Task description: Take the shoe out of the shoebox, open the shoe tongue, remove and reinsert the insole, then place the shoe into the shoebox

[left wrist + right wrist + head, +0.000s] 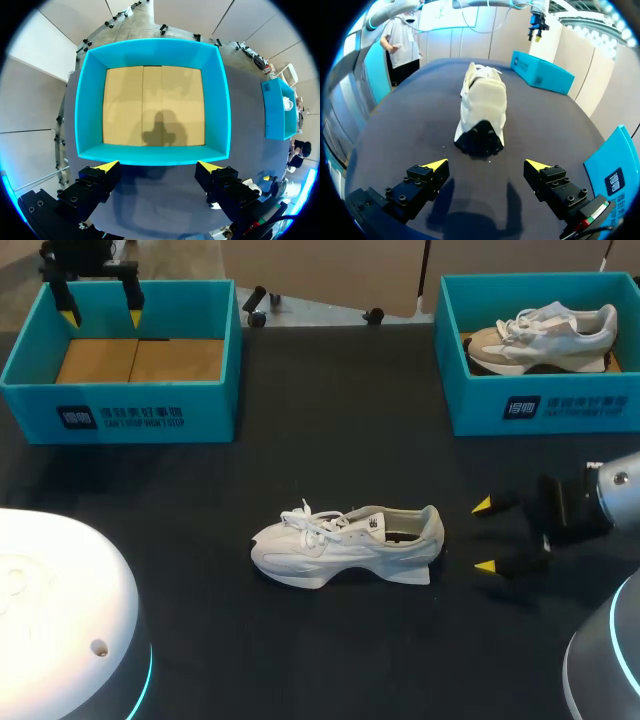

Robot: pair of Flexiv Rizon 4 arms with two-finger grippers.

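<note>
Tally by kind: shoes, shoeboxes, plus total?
Shoes: 2, white shoe on the table, beige shoe boxed
Shoeboxes: 2, left shoebox empty, right shoebox holding the beige shoe
Total: 4

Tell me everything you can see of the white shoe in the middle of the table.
The white shoe is a low sneaker with white laces, a dark opening and a thick pale sole. It stands upright on the black table, heel toward the open right gripper, which does not touch it.
</note>
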